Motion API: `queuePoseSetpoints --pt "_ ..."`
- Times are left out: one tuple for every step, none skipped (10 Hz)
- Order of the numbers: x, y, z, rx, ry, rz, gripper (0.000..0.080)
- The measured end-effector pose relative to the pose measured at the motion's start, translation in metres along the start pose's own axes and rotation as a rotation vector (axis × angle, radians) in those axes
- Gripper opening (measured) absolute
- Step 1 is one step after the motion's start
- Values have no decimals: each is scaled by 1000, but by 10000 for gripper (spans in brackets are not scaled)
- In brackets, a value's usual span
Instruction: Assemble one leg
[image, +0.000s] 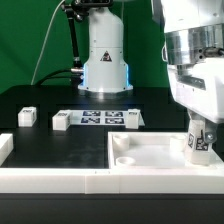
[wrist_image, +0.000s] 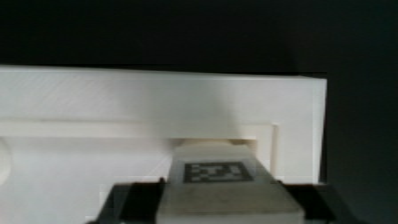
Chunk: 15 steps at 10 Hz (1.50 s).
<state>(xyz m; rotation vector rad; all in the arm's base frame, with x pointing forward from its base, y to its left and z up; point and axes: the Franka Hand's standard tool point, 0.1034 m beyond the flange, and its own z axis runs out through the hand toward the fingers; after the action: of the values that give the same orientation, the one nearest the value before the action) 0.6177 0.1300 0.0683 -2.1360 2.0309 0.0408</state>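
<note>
Upright leg, square marker tag only

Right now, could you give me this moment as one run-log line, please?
gripper: shut on leg | leg: upright over tabletop corner | loose legs: on table
</note>
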Motion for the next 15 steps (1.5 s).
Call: queuePoseSetpoints --pt "0 0 0 0 0 -13 297" --pt "0 0 0 -3 -1 -57 535" --pt "1 -1 -1 -4 -2 -96 535" --pt "0 -1 -2 -15 -5 -191 613" --pt "-2 -3 -3 -23 -7 -324 642" --pt "-1 -5 -3 -22 -6 -471 647" --pt "0 -6 -4 -26 -2 -626 647" --pt "1 -7 -4 -36 0 -787 649" --pt "1 -8 -4 -38 2 -880 649" --pt "2 -8 -4 -50 4 -1021 649" --pt "2 -9 -4 -63 13 -1149 649" --pt "1 -9 -4 -75 24 -1265 649" --pt "0 -9 -4 -84 33 -1340 649" --pt "2 -9 -4 -97 38 -1478 649" --pt "5 -9 -4 -103 36 -1575 649"
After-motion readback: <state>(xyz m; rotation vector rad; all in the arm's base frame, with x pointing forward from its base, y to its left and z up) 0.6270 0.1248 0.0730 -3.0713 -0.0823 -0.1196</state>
